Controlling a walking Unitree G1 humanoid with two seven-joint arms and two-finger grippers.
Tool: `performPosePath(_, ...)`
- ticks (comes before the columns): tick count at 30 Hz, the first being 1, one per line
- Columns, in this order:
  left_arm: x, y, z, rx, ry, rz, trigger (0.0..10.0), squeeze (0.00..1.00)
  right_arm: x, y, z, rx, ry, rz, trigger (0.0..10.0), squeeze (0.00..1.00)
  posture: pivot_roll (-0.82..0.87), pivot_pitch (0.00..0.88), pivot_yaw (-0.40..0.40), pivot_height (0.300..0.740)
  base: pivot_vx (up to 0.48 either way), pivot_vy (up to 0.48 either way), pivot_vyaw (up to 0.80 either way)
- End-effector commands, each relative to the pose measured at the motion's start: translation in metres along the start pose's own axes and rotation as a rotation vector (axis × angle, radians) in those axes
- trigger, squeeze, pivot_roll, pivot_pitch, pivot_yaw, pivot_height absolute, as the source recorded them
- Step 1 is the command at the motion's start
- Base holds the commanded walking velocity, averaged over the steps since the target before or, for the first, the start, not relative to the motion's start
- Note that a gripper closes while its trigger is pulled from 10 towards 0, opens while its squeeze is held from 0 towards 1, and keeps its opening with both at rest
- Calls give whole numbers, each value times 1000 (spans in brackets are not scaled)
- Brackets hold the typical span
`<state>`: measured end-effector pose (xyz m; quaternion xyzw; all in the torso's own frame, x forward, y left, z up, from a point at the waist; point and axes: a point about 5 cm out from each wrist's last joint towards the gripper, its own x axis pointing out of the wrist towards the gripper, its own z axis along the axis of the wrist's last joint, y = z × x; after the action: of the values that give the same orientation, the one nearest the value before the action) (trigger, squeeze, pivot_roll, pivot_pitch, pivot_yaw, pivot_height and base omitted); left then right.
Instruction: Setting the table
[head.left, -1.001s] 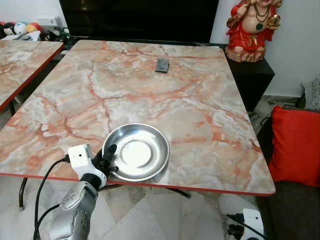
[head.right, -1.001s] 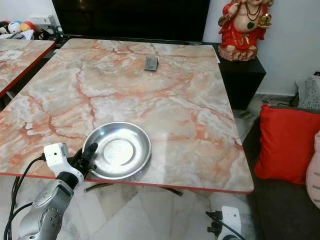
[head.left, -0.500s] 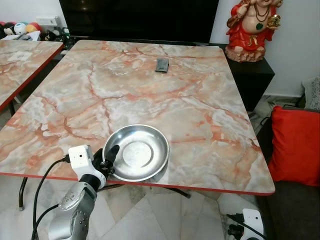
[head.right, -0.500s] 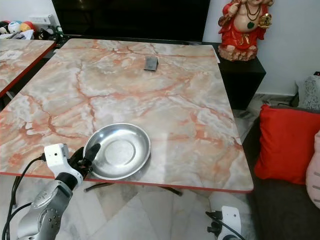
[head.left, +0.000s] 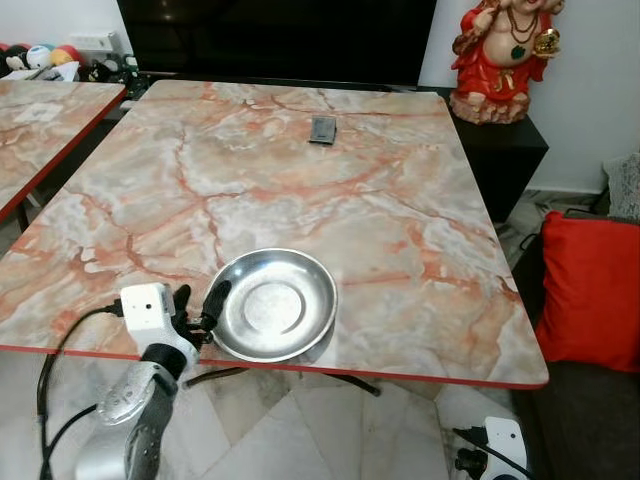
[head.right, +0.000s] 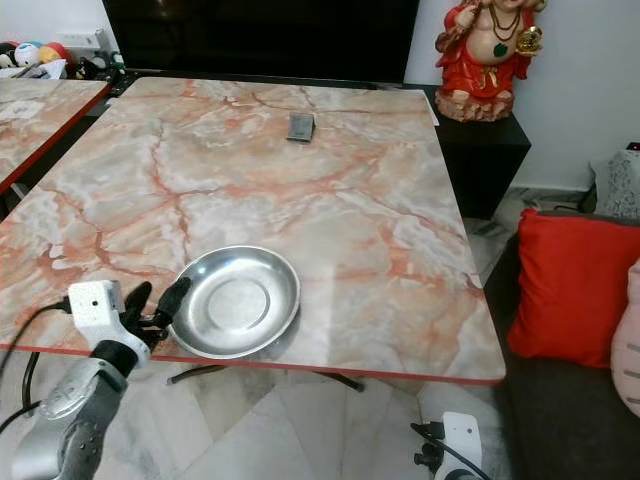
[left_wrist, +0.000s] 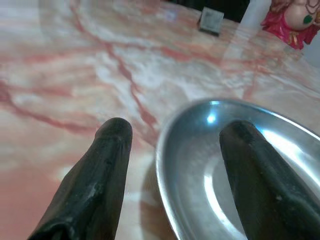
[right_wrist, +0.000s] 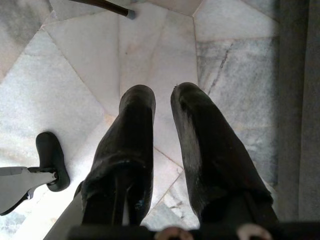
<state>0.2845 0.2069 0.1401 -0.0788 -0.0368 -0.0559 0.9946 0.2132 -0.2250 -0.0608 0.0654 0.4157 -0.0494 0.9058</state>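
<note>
Where marble table (head.left: 300, 180) ends, tiled floor (head.left: 300, 430) begins.

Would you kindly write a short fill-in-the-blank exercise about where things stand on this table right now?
1. The left pincer straddles the rim of the steel ____.
2. The plate lies on the ____-patterned table.
3. Beside the table lies a ____ cushion.
4. The right pincer hangs over the ____.

Missing words: plate; marble; red; floor
</note>
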Motion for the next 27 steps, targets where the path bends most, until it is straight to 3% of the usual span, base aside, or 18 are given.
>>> performPosePath(1, -4, 0, 5, 62, -16, -2, 10000, 0, -1, -4, -4, -9, 15, -9, 10000, 0, 83, 124, -34, 740, 0, 0, 0)
performPosePath(9, -16, 2, 24, 367, -79, -35, 10000, 0, -1, -4, -4, -12, 16, -10, 10000, 0, 89, 125, -35, 740, 0, 0, 0)
performPosePath(15, -20, 3, 29, 400, -135, 53, 10000, 0, -1, -4, -4, -11, 15, -11, 10000, 0, 92, 115, -30, 740, 0, 0, 0)
performPosePath(22, -20, -12, 24, 381, -146, 51, 10000, 0, -1, 0, -5, 2, 10, -10, 10000, 0, 95, 95, -8, 740, 0, 0, 0)
performPosePath(27, -20, -11, 23, 376, -146, 59, 10000, 0, 0, 2, -6, 7, 10, -9, 10000, 0, 101, 80, -5, 740, 0, 0, 0)
